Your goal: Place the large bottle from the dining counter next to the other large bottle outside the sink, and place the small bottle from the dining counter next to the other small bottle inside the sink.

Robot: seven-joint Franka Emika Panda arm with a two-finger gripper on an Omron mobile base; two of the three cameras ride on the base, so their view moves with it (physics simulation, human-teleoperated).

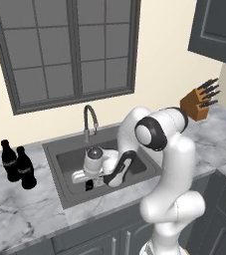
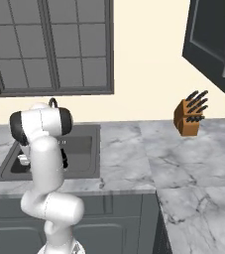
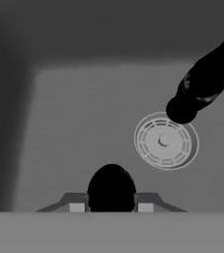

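Small bottle (image 3: 111,188) is clamped in the hand (image 3: 111,207) low inside the sink (image 1: 59,164); if released tilted, the other small bottle (image 3: 202,79) could be knocked.

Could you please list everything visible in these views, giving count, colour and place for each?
Large bottles: two, black, standing together on the worktop left of the sink.
Small bottle: one, black, between the end effector fingers above the sink floor.
Other small bottle: one, black, standing in the sink beside the drain.
Sink: one, dark grey, set in the worktop.
Drain: one, pale grey, in the sink floor.
Tap: one, grey, at the sink's rear edge.
Knife block: one, brown with dark handles, on the worktop at right.
Worktop: one, grey-white marbled.
Window: one, dark-framed, above the sink.
End effector: one, shut on the small bottle.
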